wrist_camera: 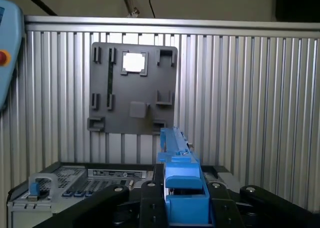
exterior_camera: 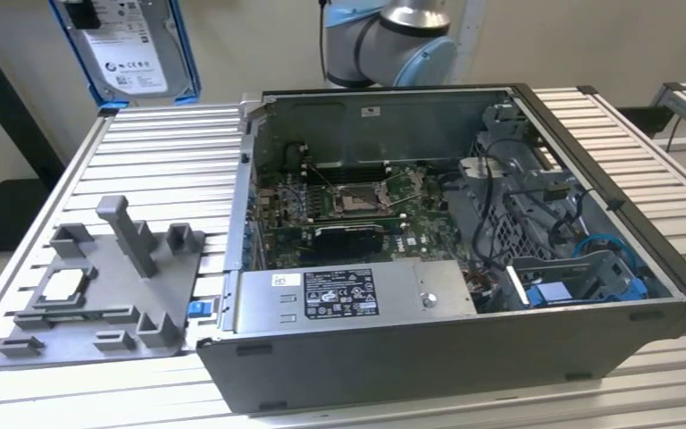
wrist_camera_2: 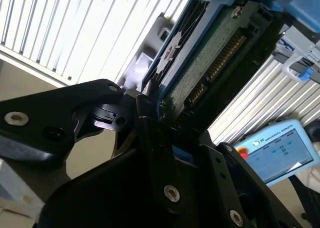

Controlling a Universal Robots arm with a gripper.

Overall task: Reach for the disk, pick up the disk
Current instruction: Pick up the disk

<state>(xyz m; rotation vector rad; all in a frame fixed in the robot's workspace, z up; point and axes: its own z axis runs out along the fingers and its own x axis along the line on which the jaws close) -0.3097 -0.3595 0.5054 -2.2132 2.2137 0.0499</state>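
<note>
The disk (exterior_camera: 129, 49), silver-grey with a white label and a blue frame, hangs upright above the far corner of the table on the exterior view's left. My gripper (exterior_camera: 79, 11) is shut on its upper end. In the second wrist view the disk's green circuit-board side (wrist_camera_2: 210, 52) runs away from the black fingers (wrist_camera_2: 150, 105) that clamp it. The first wrist view looks along the disk's blue edge (wrist_camera: 176, 158), held between the black gripper (wrist_camera: 182, 200) parts.
An open computer case (exterior_camera: 629, 268) stands mid-table, with a grey power-supply box (exterior_camera: 343, 295) along its near side. A grey fixture plate (exterior_camera: 104, 286) carrying a small silver chip (exterior_camera: 63, 284) lies on the slatted table (exterior_camera: 153, 161). The arm's base (exterior_camera: 391, 40) is behind the case.
</note>
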